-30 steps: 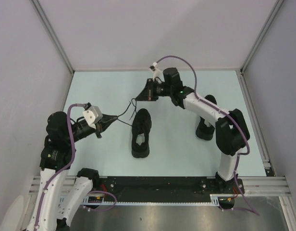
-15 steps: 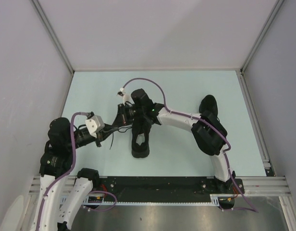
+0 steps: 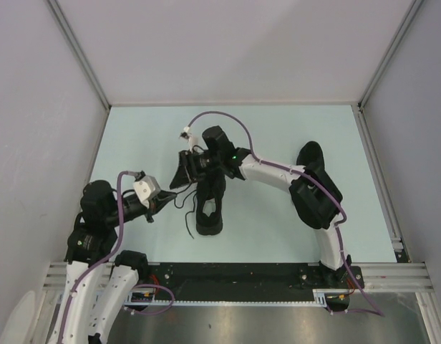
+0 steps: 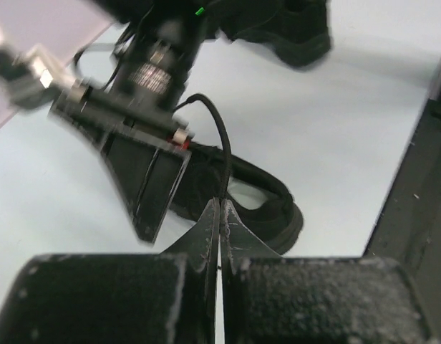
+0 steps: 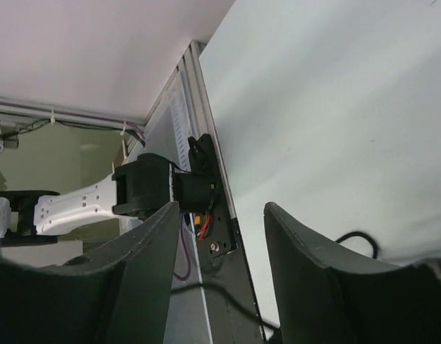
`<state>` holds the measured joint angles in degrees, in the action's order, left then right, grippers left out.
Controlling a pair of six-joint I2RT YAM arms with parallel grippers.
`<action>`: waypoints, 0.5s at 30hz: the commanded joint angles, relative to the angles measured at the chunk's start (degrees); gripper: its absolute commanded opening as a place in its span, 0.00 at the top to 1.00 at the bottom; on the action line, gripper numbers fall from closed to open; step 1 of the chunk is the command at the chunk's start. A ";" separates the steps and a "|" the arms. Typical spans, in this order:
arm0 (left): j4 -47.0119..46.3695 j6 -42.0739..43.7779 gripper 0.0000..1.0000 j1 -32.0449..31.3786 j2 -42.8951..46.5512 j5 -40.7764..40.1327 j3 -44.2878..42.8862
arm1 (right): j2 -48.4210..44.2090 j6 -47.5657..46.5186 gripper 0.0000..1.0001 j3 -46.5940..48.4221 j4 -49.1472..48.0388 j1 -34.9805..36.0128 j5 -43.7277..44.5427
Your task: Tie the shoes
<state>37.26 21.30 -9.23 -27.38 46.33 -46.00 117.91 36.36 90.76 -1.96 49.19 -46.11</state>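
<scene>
left tool (image 4: 220, 209): pinching lace (image 4: 222, 150) | right tool (image 5: 219, 222): spread, empty, beside sneaker (image 3: 210, 211) at surface (image 3: 278, 129) centre | risk: thin lace could slip the pinch if pulled toward left edge

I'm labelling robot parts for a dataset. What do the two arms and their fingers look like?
The left arm and right arm have white links and black joints, each trailed by a purple cable. Their fingers are black and tapering. A green light glows on the right arm.
</scene>
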 commanded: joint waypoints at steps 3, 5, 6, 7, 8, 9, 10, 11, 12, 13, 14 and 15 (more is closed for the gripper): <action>-15.71 -12.32 1.00 0.27 -9.58 -13.62 -0.49 | -9.27 -6.02 0.45 1.62 3.87 -9.35 -1.97; -19.21 -13.99 1.00 0.27 -14.78 -17.04 -2.59 | -11.54 -13.74 0.48 0.74 9.49 -11.12 -0.75; -20.02 -15.48 1.00 0.36 -19.68 -18.19 -3.48 | -12.34 -16.73 0.48 -0.22 11.78 -11.83 -0.30; -20.81 -16.02 1.00 0.53 -22.87 -19.85 -4.35 | -12.96 -21.81 0.50 -0.93 15.54 -12.71 -0.21; -21.86 -16.20 1.00 0.62 -25.42 -20.74 -6.19 | -14.44 -25.42 0.50 -1.55 17.67 -12.89 0.75; -22.22 -16.64 1.00 0.71 -27.80 -21.71 -6.99 | -15.24 -28.59 0.50 -1.99 19.78 -12.72 1.80; -22.66 -16.82 1.00 0.97 -32.60 -22.93 -7.61 | -16.03 -31.67 0.50 -3.12 23.63 -12.19 2.59; -23.88 -16.90 1.00 1.23 -34.57 -24.16 -8.66 | -16.65 -38.23 0.49 -3.57 25.32 -11.75 5.04; -24.59 -17.34 1.00 1.58 -36.68 -24.96 -9.10 | -17.88 -40.82 0.47 -4.18 26.73 -11.05 6.45; -25.56 -17.61 1.00 2.20 -40.00 -25.23 -9.28 | -18.41 -43.97 0.46 -5.23 28.66 -10.44 7.60; -26.78 -17.70 1.00 2.64 -42.12 -25.49 -10.33 | -18.85 -48.88 0.46 -5.68 29.37 -8.95 9.96; -26.88 -17.78 1.00 2.82 -44.06 -25.58 -11.12 | -19.20 -51.36 0.45 -5.94 29.99 -8.24 11.03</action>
<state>16.14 6.50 -7.97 -65.93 24.93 -52.77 101.41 4.43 86.94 18.81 36.51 -41.25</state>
